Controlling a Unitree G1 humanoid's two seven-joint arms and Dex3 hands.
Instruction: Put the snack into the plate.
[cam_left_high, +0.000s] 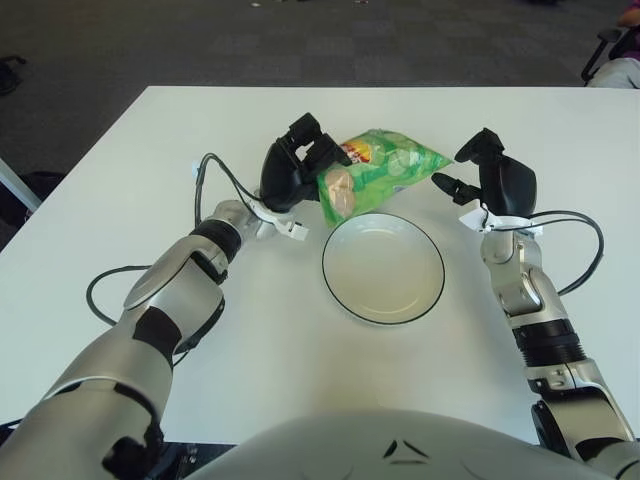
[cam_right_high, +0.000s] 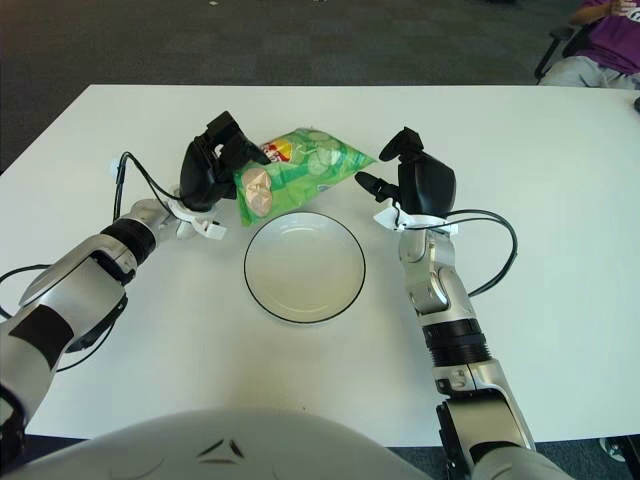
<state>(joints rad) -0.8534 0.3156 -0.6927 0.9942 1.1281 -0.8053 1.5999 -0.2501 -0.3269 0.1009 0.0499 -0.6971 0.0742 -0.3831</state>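
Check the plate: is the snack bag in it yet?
Not yet. The plate is empty; the left hand holds the green snack bag beyond its far rim.

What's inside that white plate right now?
Nothing shows inside the plate; its bowl is bare. The left hand holds the green snack bag just beyond the far rim, hiding the table beneath. The right hand shows right of the bag.
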